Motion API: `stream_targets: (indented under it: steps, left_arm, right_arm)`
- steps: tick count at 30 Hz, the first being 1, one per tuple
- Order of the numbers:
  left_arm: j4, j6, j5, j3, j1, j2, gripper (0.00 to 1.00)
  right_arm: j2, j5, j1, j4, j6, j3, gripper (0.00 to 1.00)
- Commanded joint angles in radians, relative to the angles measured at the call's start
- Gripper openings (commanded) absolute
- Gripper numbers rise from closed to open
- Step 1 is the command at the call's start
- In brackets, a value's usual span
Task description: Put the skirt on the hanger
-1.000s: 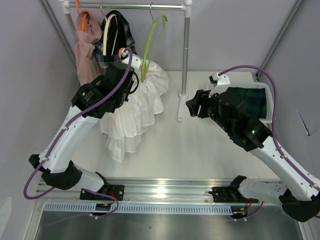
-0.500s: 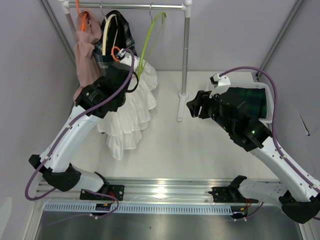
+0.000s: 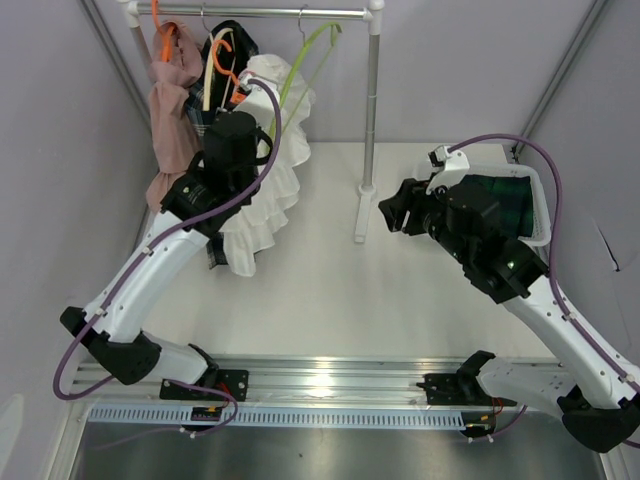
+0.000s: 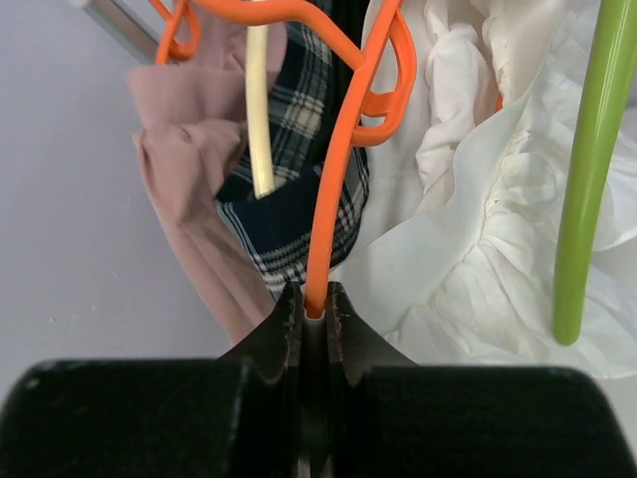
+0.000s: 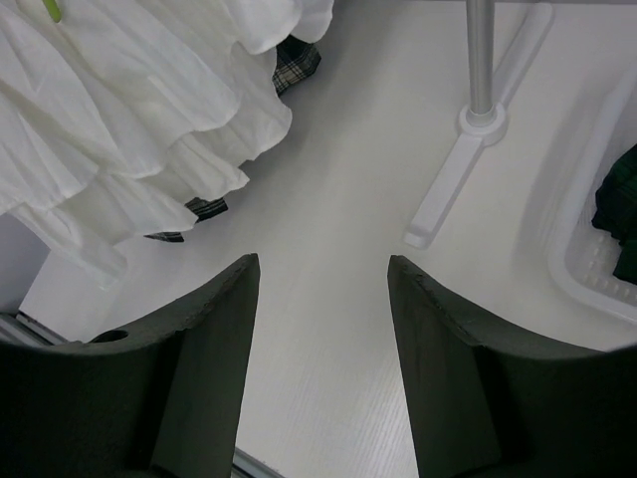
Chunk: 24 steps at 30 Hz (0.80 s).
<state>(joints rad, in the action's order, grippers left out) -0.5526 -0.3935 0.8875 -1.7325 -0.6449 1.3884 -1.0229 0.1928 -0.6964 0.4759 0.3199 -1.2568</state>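
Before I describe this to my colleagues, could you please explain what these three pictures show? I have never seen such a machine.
These are two robot arms bolted at a table's near edge. One picture looks down from above and behind them; the other two come from a small camera on each wrist. The left gripper is shut on an orange hanger, raised near the clothes rail; a white ruffled skirt hangs beside it, apparently on it. A pink garment, a plaid skirt and a green hanger hang there too. The right gripper is open and empty above the white table. A white basket holds dark green plaid cloth.
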Motion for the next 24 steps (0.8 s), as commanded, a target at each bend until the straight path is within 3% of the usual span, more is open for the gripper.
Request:
stream_targets:
  steps: [1,15,24]
  left_arm:
    - [0.298,-0.123,0.025,-0.019,0.019,-0.008,0.00]
    - [0.387,-0.188,-0.083,-0.157,0.080,0.132,0.00]
    - [0.269,-0.137,-0.205,-0.344,0.117,0.239,0.00]
  right_arm:
    - [0.032,-0.018,0.020,-0.054,-0.016,0.007,0.60]
    - [0.078,-0.092,0.109,-0.103,-0.033,0.060,0.60]
    - [0.098,-0.145,0.175,-0.128,-0.044,0.100,0.60]
